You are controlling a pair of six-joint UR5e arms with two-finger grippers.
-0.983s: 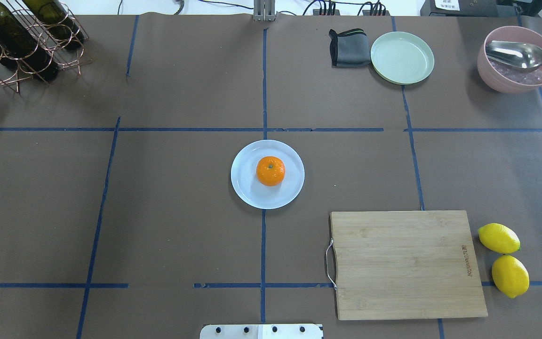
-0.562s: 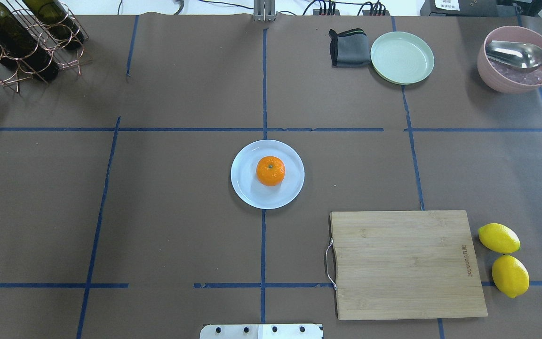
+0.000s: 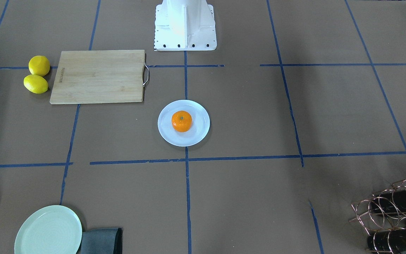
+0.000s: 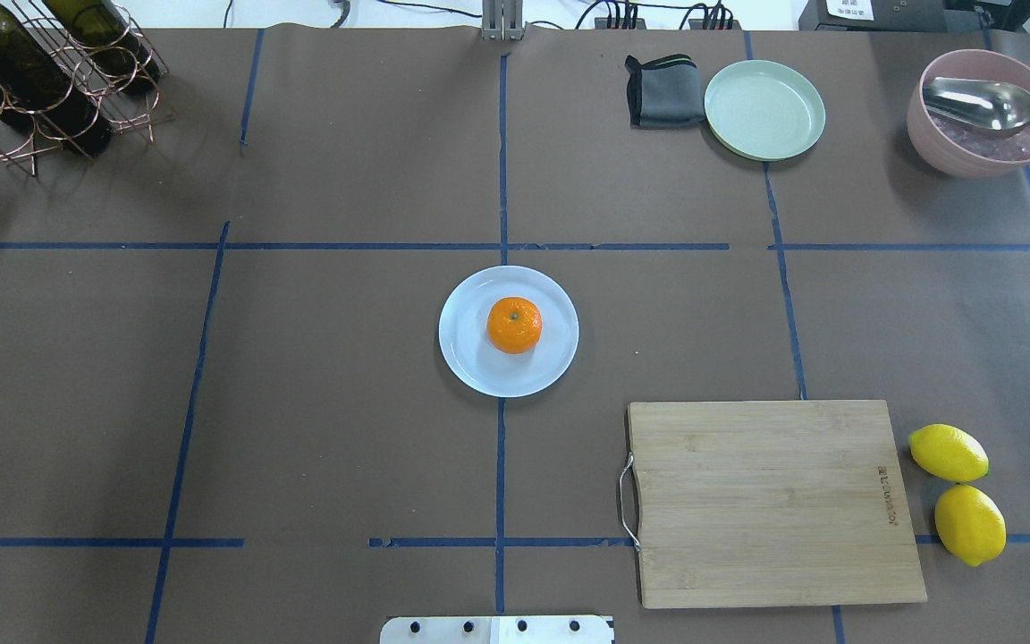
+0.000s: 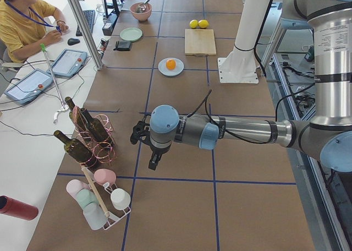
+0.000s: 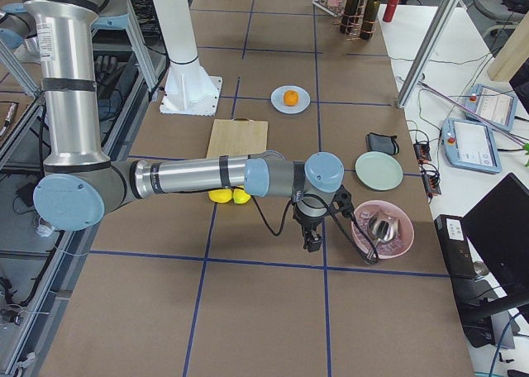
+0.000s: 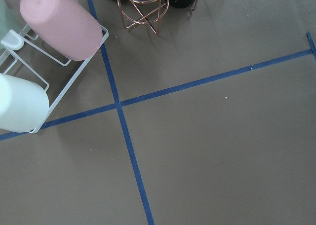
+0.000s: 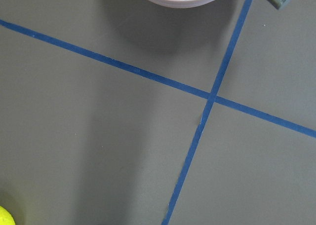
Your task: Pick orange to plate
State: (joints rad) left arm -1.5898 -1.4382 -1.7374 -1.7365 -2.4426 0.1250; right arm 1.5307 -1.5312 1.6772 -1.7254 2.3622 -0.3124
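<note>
The orange [image 4: 514, 324] rests stem-up on the pale bluish-white plate [image 4: 479, 365] at the table's middle, a little right of the plate's centre. The front-facing view shows the same orange [image 3: 182, 121] on the plate [image 3: 198, 132]. No gripper is near either. My left gripper [image 5: 153, 163] hangs far off by the bottle rack, seen only in the exterior left view. Out beside the pink bowl is my right gripper [image 6: 312, 243], seen only in the exterior right view. Both are wide open. Neither wrist view shows fingers.
A wooden cutting board [image 4: 770, 501] lies front right, with two lemons [image 4: 948, 452] beside it. At the back right are a green plate [image 4: 764, 109], a grey cloth [image 4: 661, 91] and a pink bowl [image 4: 971, 152] holding a spoon. A copper bottle rack [image 4: 41, 80] stands back left, a cup rack [image 5: 99, 201] beyond it.
</note>
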